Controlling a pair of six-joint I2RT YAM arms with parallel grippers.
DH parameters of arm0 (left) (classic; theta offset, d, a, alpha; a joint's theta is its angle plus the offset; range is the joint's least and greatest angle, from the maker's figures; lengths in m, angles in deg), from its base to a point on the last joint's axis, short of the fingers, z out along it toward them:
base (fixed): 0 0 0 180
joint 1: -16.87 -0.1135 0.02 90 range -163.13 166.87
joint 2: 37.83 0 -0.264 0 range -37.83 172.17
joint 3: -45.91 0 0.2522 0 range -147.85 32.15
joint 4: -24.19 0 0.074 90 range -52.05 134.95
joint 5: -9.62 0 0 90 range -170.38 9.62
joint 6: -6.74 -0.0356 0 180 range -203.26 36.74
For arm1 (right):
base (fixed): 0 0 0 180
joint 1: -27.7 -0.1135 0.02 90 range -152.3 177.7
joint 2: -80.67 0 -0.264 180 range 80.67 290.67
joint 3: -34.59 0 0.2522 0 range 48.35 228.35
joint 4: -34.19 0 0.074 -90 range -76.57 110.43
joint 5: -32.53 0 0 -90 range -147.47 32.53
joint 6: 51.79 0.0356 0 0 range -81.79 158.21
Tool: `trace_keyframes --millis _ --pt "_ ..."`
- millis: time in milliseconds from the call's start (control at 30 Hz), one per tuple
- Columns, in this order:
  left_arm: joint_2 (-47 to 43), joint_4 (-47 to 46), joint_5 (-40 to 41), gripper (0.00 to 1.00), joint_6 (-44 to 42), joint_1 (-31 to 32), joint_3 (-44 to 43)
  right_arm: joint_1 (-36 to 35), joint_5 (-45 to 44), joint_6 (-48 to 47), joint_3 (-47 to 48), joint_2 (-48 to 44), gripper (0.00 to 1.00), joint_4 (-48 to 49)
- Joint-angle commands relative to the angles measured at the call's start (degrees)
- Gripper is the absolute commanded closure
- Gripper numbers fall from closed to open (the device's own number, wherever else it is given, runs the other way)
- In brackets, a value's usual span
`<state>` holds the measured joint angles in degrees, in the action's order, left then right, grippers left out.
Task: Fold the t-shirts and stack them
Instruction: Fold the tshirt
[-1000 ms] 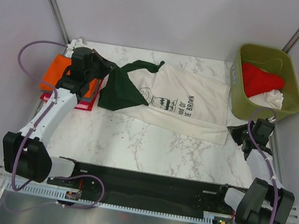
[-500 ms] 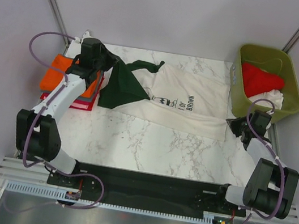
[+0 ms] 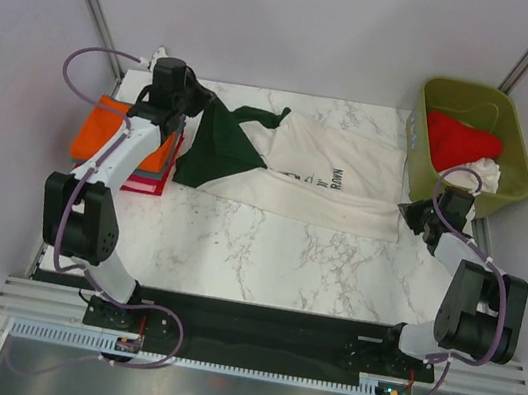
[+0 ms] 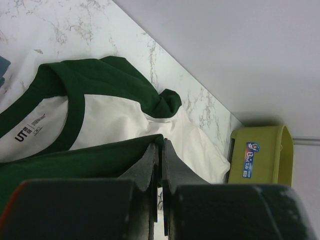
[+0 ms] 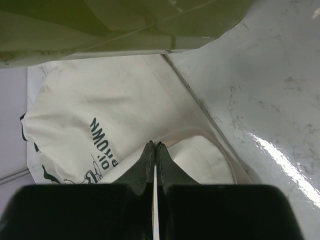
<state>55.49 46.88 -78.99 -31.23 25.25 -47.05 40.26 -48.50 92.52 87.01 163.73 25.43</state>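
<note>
My left gripper (image 4: 160,142) is clamped on the cream tee (image 3: 334,174) at its dark green sleeve (image 3: 213,149), fingers pressed together with the cloth pinched between them. My right gripper (image 5: 154,145) is closed tight on the hem end of the same shirt, near the olive bin (image 3: 511,190). The shirt lies stretched across the back half of the marble table (image 3: 266,249), collar end to my left and hem to my right, with the print partly rolled under a raised fold. I judge I am partway through a lengthwise fold, carrying the near long edge over toward the far one. To do it well, both arms should travel together at the same height, so the span between them stays taut and the fold line runs straight. If one side leads, the body will twist and crease. From the wrist view I cannot tell whether my right jaws pinch one layer or two, so I should lift gently and watch for a layer sliding free. The edge should meet the far edge squarely before I let go, and both grips should release together. The folded orange tee (image 3: 103,130) sits on the stack just beside my left arm, and a red tee (image 3: 461,139) and a white tee (image 3: 486,176) are in the bin.
</note>
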Motion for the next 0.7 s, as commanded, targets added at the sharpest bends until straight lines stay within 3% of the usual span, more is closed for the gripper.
trace_keyframes --millis 0,200,233,267,367,467,533,567,667 --pt "3.1 -2.2 1.2 0.98 1.7 0.1 -4.1 -0.4 -2.3 1.3 2.3 0.9 1.00 2.9" --pt "8.6 -2.2 0.7 0.98 2.0 0.1 -8.8 -0.5 -3.6 1.7 1.7 1.1 1.00 4.4" --pt "9.5 -2.2 0.4 0.98 2.1 0.1 -9.4 -0.5 -3.5 1.7 1.7 1.4 0.95 4.6" --pt "11.3 -2.2 -0.1 0.98 2.5 0.1 -10.5 -0.6 -2.8 1.4 1.6 1.6 0.79 4.9" --pt "14.9 -2.6 -2.8 0.92 3.5 0.1 -13.8 -1.0 -1.9 0.1 2.1 1.7 0.58 4.3" --pt "19.5 -2.1 -6.6 0.63 3.9 0.1 -17.2 -1.4 -1.6 -0.6 1.3 0.0 0.45 3.7" --pt "20.0 -1.9 -6.7 0.54 4.3 0.1 -17.0 -1.5 -2.0 -1.0 0.2 -2.6 0.43 3.4" --pt "19.6 -1.9 -6.1 0.43 4.3 0.1 -16.9 -1.5 -2.3 -1.5 -0.4 -3.8 0.43 3.2" --pt "18.0 -1.8 -4.8 0.34 3.2 0.1 -16.0 -1.5 -3.6 -1.7 -3.1 -8.6 0.43 2.6"
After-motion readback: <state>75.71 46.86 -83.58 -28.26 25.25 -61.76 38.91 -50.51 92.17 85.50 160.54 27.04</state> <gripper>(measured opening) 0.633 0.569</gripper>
